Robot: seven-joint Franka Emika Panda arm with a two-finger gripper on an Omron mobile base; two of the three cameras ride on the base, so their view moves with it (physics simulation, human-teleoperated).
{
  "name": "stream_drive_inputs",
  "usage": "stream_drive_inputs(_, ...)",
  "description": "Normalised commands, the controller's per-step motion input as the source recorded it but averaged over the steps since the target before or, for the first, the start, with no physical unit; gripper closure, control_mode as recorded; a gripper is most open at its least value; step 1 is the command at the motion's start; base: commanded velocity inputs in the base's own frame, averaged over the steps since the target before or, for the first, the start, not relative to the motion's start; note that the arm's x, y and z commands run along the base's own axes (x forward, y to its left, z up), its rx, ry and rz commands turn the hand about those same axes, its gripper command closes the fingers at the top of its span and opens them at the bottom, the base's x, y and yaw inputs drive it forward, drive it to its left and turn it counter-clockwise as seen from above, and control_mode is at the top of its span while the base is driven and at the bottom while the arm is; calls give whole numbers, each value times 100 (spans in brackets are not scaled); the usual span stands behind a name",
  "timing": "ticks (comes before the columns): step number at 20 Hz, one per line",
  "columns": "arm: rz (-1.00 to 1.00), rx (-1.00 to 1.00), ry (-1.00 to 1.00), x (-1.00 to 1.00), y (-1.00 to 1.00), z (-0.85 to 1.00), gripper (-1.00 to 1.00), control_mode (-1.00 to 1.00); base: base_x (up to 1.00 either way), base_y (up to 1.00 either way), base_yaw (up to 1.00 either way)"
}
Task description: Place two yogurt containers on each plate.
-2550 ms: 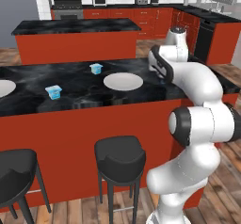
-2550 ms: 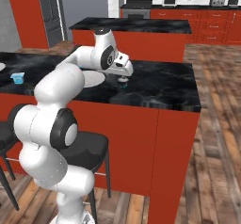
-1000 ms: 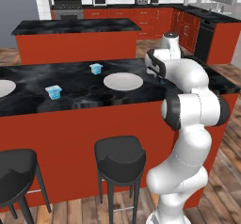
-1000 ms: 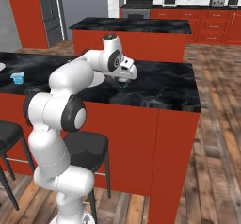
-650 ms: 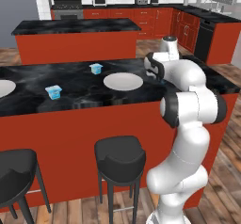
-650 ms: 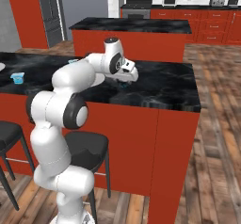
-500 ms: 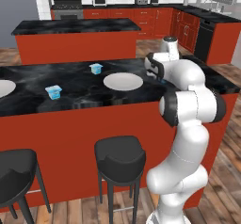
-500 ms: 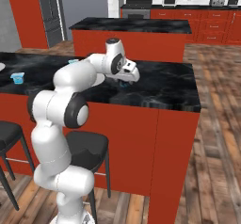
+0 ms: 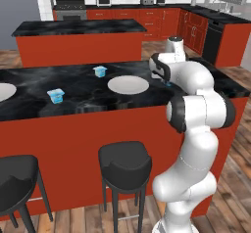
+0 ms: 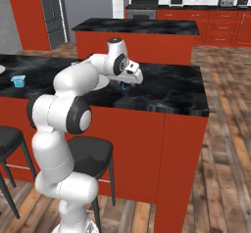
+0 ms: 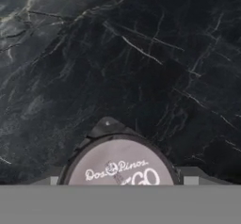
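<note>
The hand (image 10: 126,85) is low over the black marble tabletop (image 10: 171,87), to the right of the nearer plate (image 9: 128,84), and a small blue yogurt container (image 10: 126,86) sits right under it. In the hand view the round pale lid of this yogurt container (image 11: 119,169) shows between the fingers, close to the camera, with printed letters on it. The hand seems to be around the tub, but I cannot tell if the fingers are clamped on it or a little apart, because the tips are hidden.

Two other yogurt containers stand on the tabletop, both off the plates. One light blue tub (image 9: 100,71) is just behind the nearer plate, to its left. The other tub (image 9: 56,95) is farther left, between the two plates. The second plate (image 9: 4,91) lies at the left edge of the left base view. Both plates have nothing on them. Two black stools (image 9: 125,163) stand on the wooden floor before the red counter front.
</note>
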Motion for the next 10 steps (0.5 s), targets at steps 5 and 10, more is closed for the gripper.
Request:
stream_drive_inputs(5, -1, 0, -1, -68, 30, 34, 100, -100, 0, 0, 0)
stream_drive_inputs(10, 0, -3, -15, -66, 63, 67, 100, -100, 0, 0, 0)
